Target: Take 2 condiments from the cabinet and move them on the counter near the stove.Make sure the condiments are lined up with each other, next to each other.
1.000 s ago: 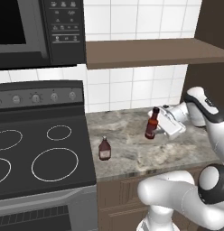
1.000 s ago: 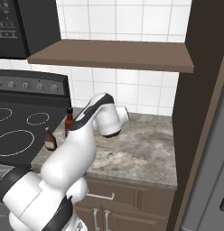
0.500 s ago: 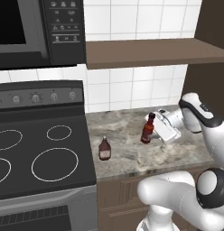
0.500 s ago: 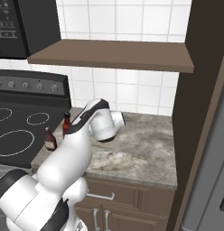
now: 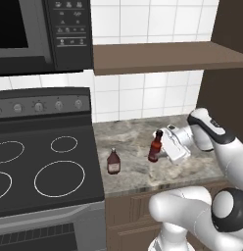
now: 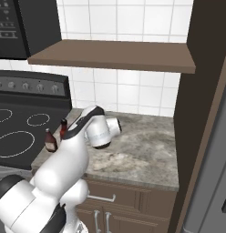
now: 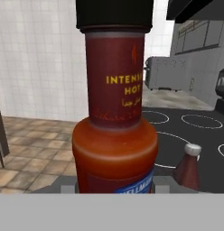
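red-orange bottle (image 5: 154, 146) lower, nearer maroon bottle (image 5: 113, 162) than before; gripper (image 5: 162, 147) clamped on it.

Squat bottle (image 5: 113, 162) on counter (image 5: 133, 138), seemingly left of slim bottle (image 5: 155, 146).

Red-orange hot sauce bottle (image 7: 114, 113) upright at centre, black cap at 12 o'clock, yellow lettering on neck, blue label edge at 6. Small maroon bottle (image 7: 188, 166) with pale cap at 4 o'clock, in front of black stove top (image 7: 177, 128) with white rings.
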